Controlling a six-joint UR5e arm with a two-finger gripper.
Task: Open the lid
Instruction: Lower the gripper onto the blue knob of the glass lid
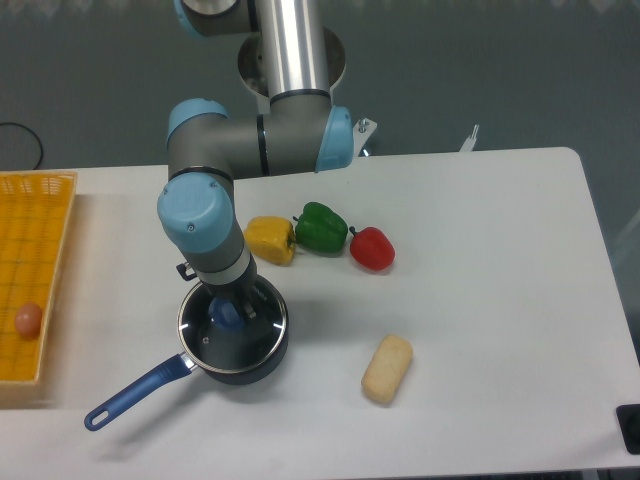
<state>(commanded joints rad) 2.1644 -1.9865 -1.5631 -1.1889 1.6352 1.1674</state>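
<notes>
The lid (pixel 232 332) sits flat on the saucepan (pixel 236 350), which stands near the front edge of the tabletop (pixel 480 300), toward its left half. The pan's blue handle (pixel 138 392) runs out toward the front left corner. Through the glass the dark inside of the pan shows, and the thin metal rim follows the pan's edge all the way round, so the lid is not yet off.

The arm reaches down from the back edge and its wrist stands straight over the pan. The tool (pixel 229 314) is at the lid's blue knob (pixel 228 316). The wrist hides most of the fingers, and I cannot tell whether they are clamped on the knob or only close to it.

Behind the pan, toward the middle of the tabletop, three peppers lie in a row: a yellow pepper (pixel 269 240), a green pepper (pixel 321 228) just beside it, and a red pepper (pixel 372 249) to the right. A bread roll (pixel 386 369) lies near the front edge, right of the pan and apart from it. A yellow tray (pixel 33 262) lies along the left edge, with a small pinkish egg-like thing (pixel 28 320) in it.
</notes>
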